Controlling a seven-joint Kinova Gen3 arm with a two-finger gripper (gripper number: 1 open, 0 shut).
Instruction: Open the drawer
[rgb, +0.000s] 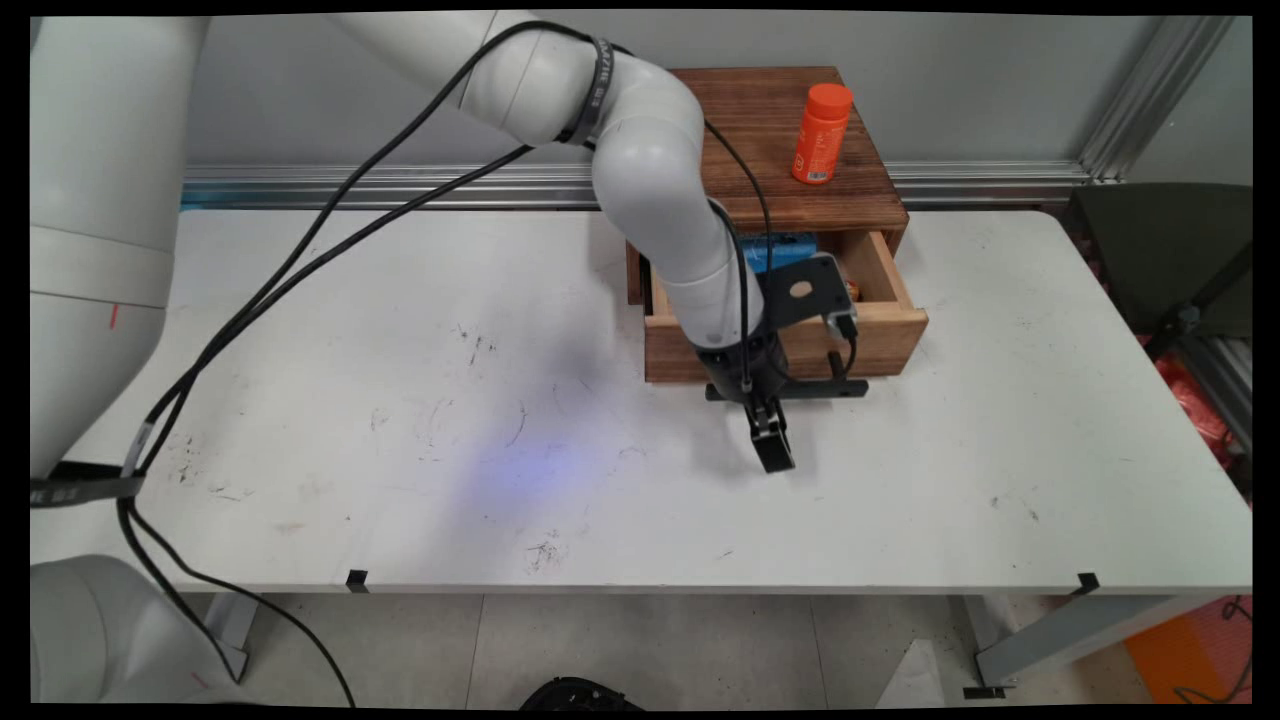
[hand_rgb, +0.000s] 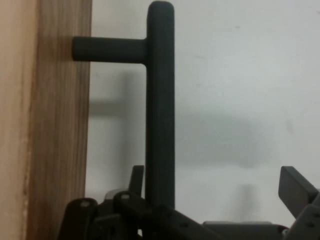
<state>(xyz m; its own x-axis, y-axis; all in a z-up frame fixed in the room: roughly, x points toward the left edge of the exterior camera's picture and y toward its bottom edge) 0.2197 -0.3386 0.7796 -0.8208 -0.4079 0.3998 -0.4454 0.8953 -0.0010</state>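
**Gripper just in front of the open drawer**

The brown wooden drawer cabinet (rgb: 790, 150) stands at the table's far side, its drawer (rgb: 880, 335) pulled out; an orange plastic bottle (rgb: 822, 133) stands upright on top; the black bar handle (hand_rgb: 160, 100) is on the drawer's front; the black two-finger gripper (rgb: 772, 450) hangs just before it, fingers spread wide, holding nothing.
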